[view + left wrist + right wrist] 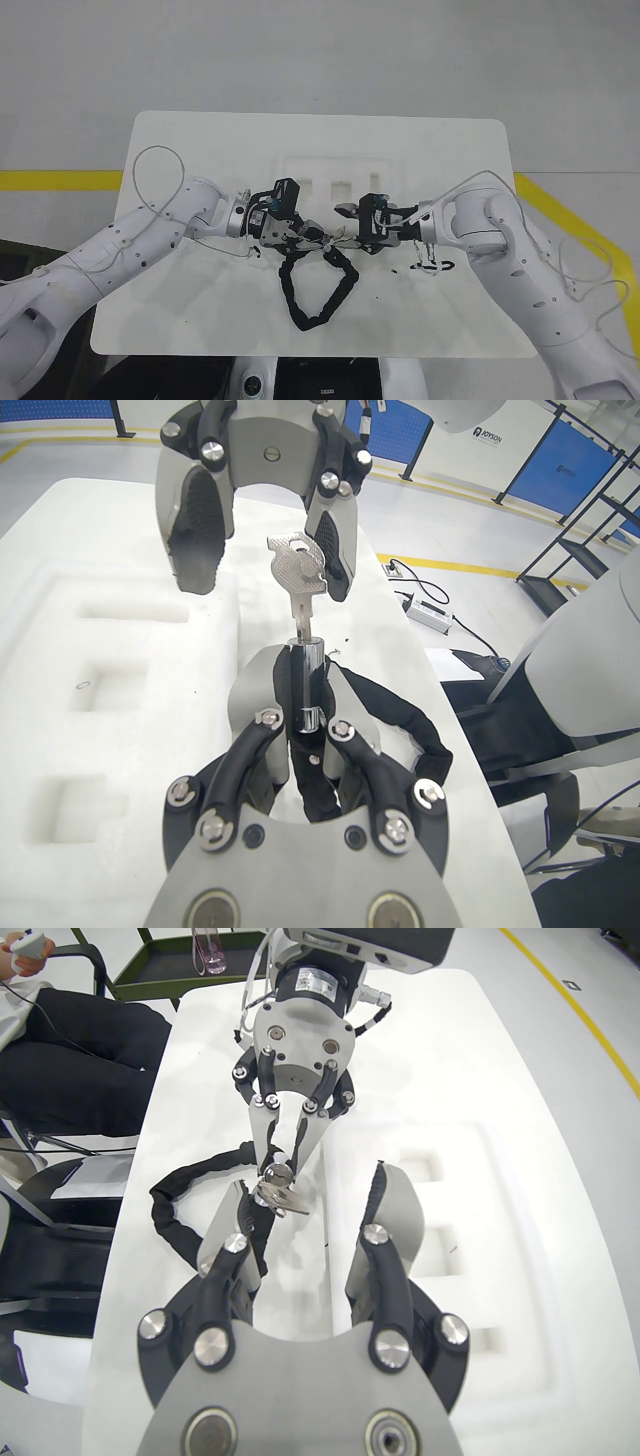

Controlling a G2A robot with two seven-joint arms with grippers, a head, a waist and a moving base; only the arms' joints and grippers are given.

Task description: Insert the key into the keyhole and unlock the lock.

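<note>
Mid-worktop (200, 320), the left gripper (306, 677) clamps the lock's chrome cylinder (306, 695), its black chain (318, 295) trailing toward the near edge; the key (299, 572) stands with its blade in the keyhole (305, 643), head free between the right gripper's (310, 1188) widely spread fingers (195, 530), one pad just beside it. The risk, on this evidence: the key looks only partly seated, so an off-centre closing could tip it out; a weak pinch may slip on turning, or twist the cylinder within the left grip.
</note>
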